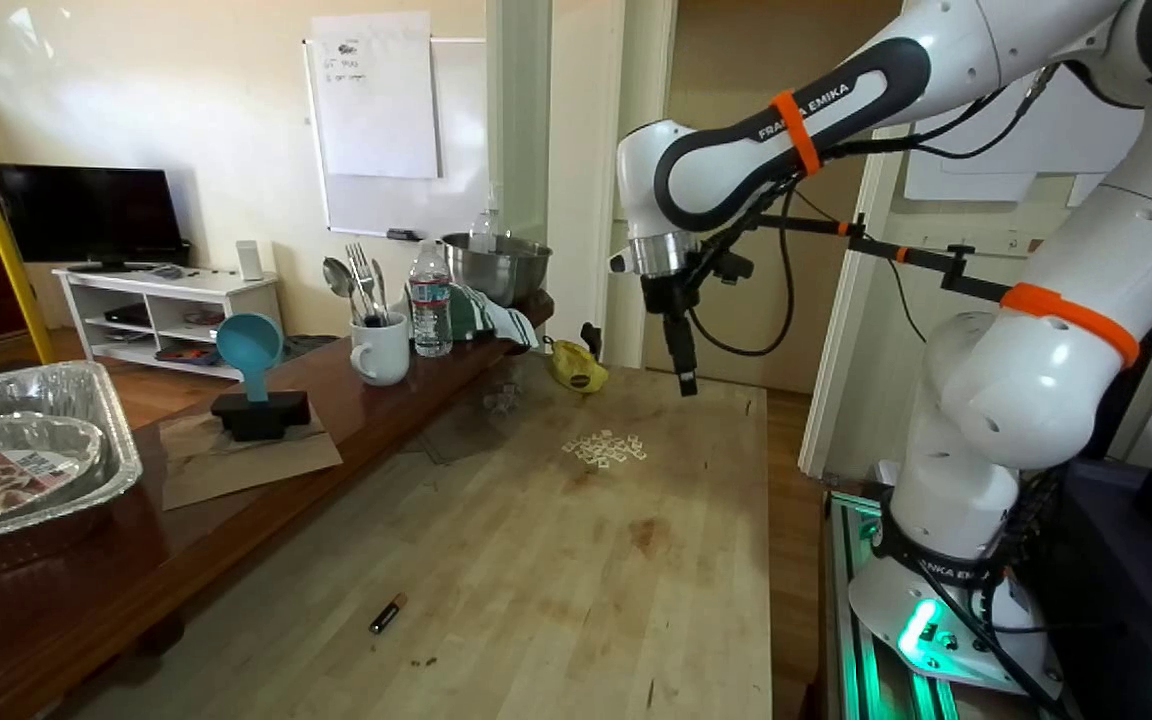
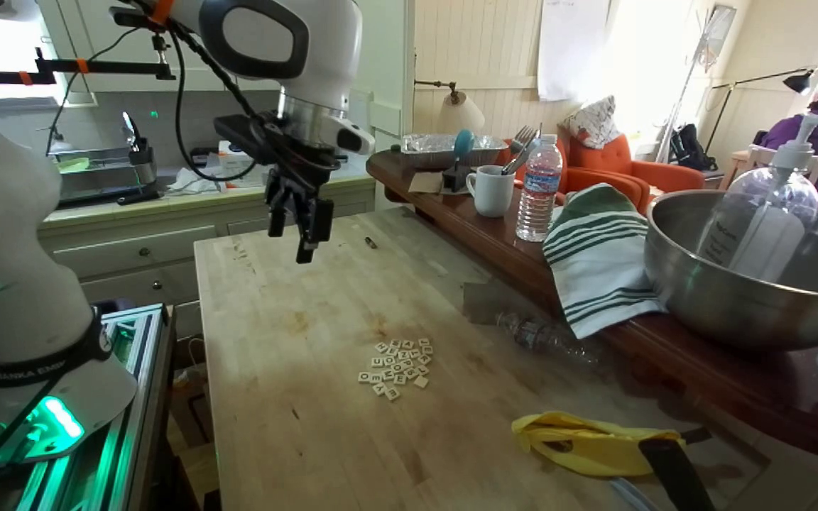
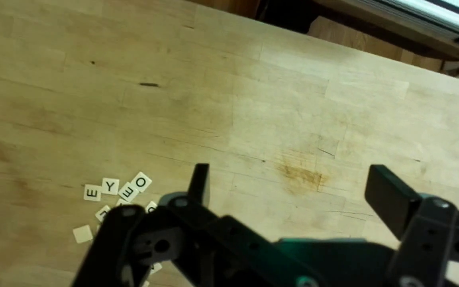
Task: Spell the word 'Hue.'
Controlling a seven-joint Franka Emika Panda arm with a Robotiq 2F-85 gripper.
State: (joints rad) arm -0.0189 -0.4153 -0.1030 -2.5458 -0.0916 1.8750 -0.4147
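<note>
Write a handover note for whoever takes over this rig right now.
Hand: open and empty, raised over the table.
Letter tiles: jumbled in one loose cluster on the table; an E tile faces up at its edge, in the wrist view.
Done: no "Hue" row set apart yet.
Left: pick out the three letters and line them up in order.

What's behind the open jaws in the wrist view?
Tabletop and letter tiles; letters E, Y, O and a blank-faced tile show beside the jaws. Others peek out partly; whatever the jaws fully cover cannot be seen.
</note>
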